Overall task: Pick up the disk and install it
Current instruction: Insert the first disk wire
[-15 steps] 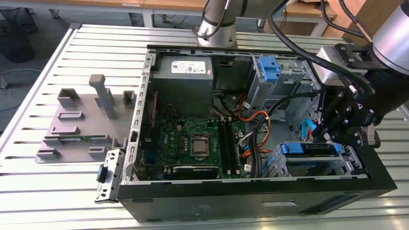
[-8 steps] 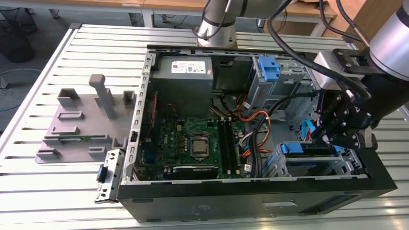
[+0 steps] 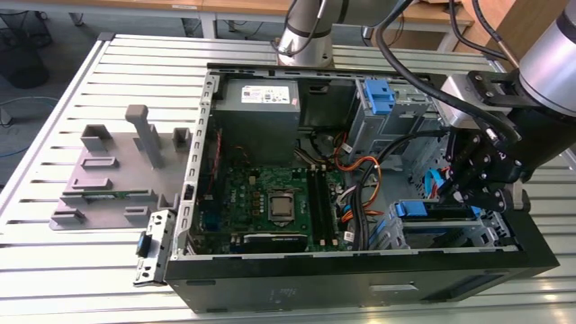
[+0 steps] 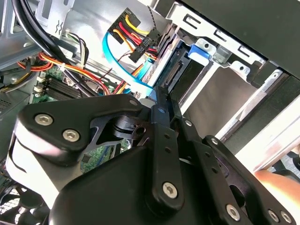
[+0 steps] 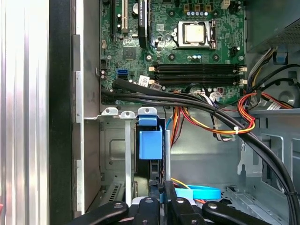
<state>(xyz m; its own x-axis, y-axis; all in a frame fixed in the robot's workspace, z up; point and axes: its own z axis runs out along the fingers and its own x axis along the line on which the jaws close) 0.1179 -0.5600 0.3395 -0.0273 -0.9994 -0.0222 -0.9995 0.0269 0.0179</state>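
The open computer case [image 3: 360, 283] lies on its side on the slatted metal worktop [image 3: 90, 270], motherboard [image 3: 270, 202] facing up. The disk [image 3: 430, 210] sits in the drive cage [image 3: 450, 233] at the case's front corner, on the exterior view's right of the motherboard. In the first wrist view the disk [image 5: 151, 161] stands on edge in a cage slot, its blue bracket tab [image 5: 150, 144] uppermost. Its long axis appears to run down into the cage, away from the motherboard, though most of its body is hidden. The hand [image 3: 477, 192] hangs just above the cage, at the disk, off to the cable side of its tab. Its fingers are clenched on the disk. A blue data cable [image 4: 129, 77] and bundled power wires [image 5: 234, 126] run beside the cage. A grey fixture plate [image 3: 112, 179] lies on the worktop, close beside the case.
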